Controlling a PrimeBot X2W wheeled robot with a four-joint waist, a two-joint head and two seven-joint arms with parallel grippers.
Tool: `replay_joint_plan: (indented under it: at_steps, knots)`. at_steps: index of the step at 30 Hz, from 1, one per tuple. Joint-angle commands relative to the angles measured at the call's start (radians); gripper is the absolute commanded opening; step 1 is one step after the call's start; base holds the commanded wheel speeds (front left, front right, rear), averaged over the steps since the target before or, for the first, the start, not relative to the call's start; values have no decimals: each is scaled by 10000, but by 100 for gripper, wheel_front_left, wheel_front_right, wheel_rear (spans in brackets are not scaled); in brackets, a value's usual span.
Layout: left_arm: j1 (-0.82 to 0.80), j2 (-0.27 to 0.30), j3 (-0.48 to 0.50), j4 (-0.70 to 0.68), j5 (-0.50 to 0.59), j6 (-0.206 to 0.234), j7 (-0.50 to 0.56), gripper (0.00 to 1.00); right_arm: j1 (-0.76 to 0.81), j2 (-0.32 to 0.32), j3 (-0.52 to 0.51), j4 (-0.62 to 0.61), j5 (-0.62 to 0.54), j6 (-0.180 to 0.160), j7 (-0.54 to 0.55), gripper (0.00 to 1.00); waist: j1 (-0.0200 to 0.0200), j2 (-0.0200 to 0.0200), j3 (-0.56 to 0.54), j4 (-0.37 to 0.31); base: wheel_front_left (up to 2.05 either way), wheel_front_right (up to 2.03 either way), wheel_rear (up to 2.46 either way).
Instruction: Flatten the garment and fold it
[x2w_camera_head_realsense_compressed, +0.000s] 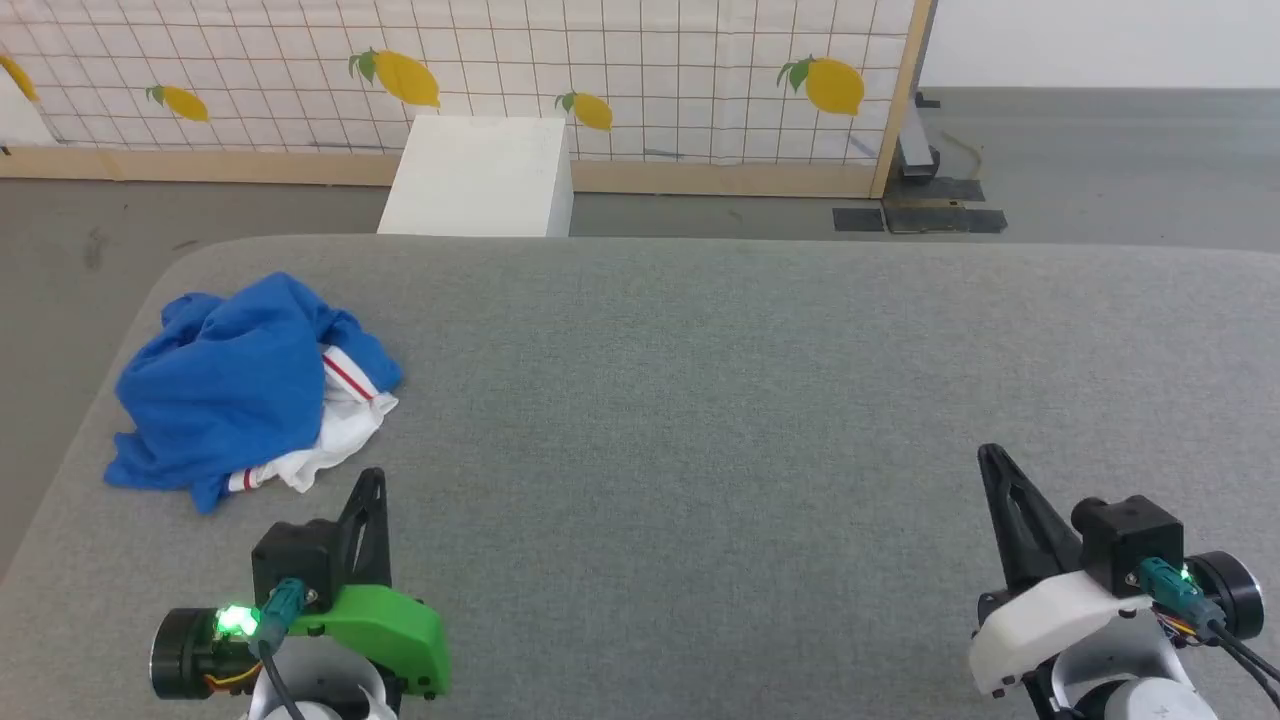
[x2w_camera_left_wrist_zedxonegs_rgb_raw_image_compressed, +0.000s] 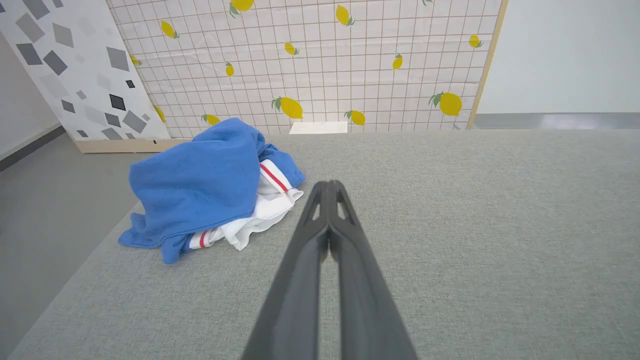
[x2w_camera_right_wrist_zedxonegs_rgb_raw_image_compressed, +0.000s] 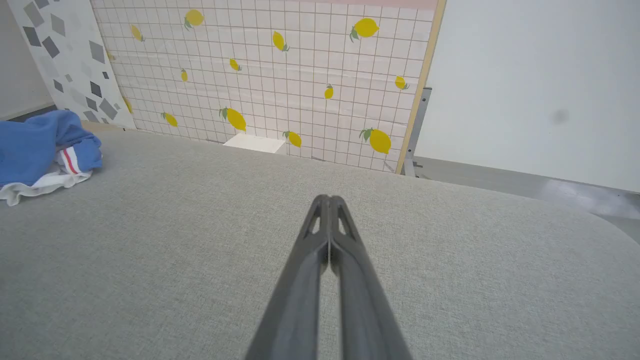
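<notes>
Head view, nearest first: the left gripper (x2w_camera_head_realsense_compressed: 372, 482) sits low at the near edge, its two dark fingers pressed together with nothing between them. The right gripper (x2w_camera_head_realsense_compressed: 990, 458) is well apart from it on the other side, fingers likewise closed tip to tip and empty. Both are over the grey fabric-covered table (x2w_camera_head_realsense_compressed: 700, 400); the tips are well clear of the cloth.

Just ahead of the left gripper and a little to its left lies the garment (x2w_camera_head_realsense_compressed: 235, 385), a crumpled heap. Blue cloth is bunched on top, and white cloth with red stripes spills from beneath on the side facing the gripper. The heap is near the left fingertips but apart from them, far off to the left of the right gripper, and close to the table's left edge.

Beyond the table's far edge, ahead of the left gripper, a white box (x2w_camera_head_realsense_compressed: 480, 175) stands on the grey floor (x2w_camera_head_realsense_compressed: 700, 215) before a tiled panel printed with lemons (x2w_camera_head_realsense_compressed: 650, 70).
</notes>
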Motion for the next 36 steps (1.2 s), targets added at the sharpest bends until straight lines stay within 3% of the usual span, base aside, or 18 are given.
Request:
replay_joint_plan:
  at_steps: [1,36]
  knots:
    - [-156,-40,37,30,129,68,14,0,-160,17,14,-49,-49,-15,1,0,0,0,0,0,0,0,0]
    - [-156,-40,37,30,129,68,14,0,-160,17,14,-49,-49,-15,1,0,0,0,0,0,0,0,0]
